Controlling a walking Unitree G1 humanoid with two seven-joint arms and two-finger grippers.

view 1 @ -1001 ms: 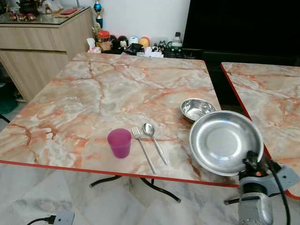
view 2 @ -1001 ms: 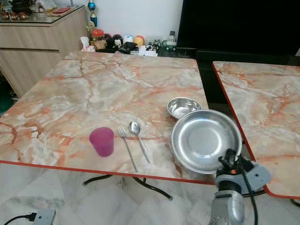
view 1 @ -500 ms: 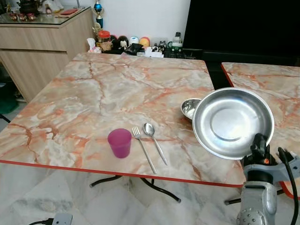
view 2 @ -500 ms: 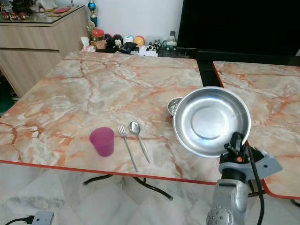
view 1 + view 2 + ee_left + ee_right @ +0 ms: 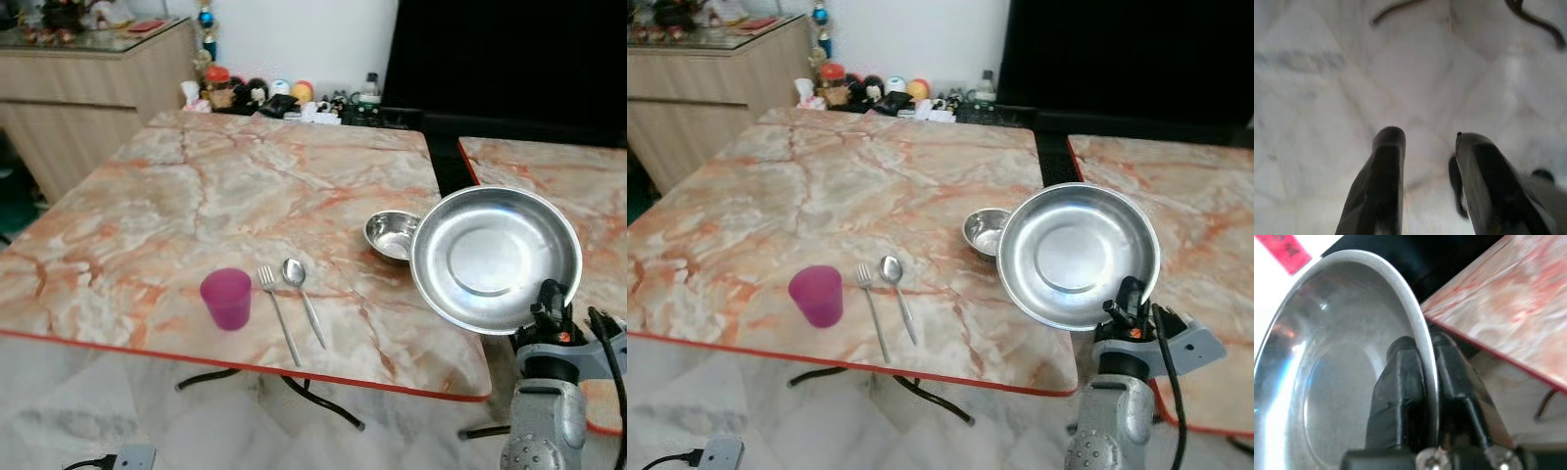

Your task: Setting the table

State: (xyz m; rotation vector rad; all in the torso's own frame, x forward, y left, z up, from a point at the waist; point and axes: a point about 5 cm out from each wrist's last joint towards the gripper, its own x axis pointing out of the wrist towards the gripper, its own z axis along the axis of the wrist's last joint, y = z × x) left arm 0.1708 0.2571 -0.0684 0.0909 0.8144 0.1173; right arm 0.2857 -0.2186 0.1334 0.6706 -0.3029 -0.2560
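The left tool (image 5: 1425,147) hangs over the floor (image 5: 1327,73) with its fingers spread. On the counter (image 5: 196,196) lie a cup (image 5: 226,299), fork (image 5: 277,325), spoon (image 5: 303,299) and bowl (image 5: 391,235). The right tool (image 5: 1422,382) pinches the plate (image 5: 495,257) by its near rim, tilted above the counter's right edge.

The marble-patterned table (image 5: 196,196) carries a purple cup (image 5: 226,299), fork (image 5: 278,313), spoon (image 5: 302,297) and small steel bowl (image 5: 390,234).
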